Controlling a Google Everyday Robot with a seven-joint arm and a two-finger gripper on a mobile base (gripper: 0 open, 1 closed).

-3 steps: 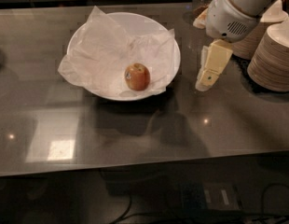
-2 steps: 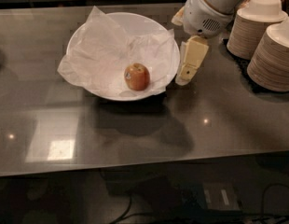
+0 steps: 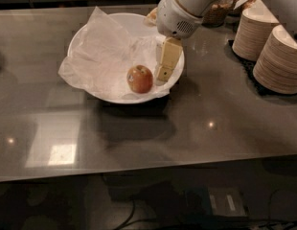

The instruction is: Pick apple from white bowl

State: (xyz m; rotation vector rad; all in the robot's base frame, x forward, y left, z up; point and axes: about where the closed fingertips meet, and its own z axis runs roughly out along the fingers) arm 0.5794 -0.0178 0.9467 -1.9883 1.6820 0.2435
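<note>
1. A dark grey table (image 3: pixel 139 143) is seen from above, with a wide white bowl (image 3: pixel 123 100) towards its far left side.
2. Crumpled translucent paper (image 3: pixel 98 56) lines the bowl and spills over its left rim.
3. The apple (image 3: pixel 140 78), small and orange-red with a dark stem dimple, sits on the paper in the near-right part of the bowl.
4. A white robot arm (image 3: pixel 187 8) reaches in from the top of the view, above the bowl's right side.
5. Its pale yellow gripper (image 3: pixel 164 74) points down inside the bowl's right rim, just beside the apple on the apple's right.
6. The gripper holds nothing, and the apple lies free. The gripper is spread fully open.
7. Stacks of pale paper bowls (image 3: pixel 278 61) stand at the far right, well apart from the white bowl.
8. Judged step: the approach is nearly done, and the grasp is not yet made.
9. The next move likely calls for a small shift left to centre the gripper over the apple.
10. It then calls for a short descent and a squeeze firm enough to stop the round fruit rolling on the loose paper.
11. The lift should avoid snagging the paper.
</note>
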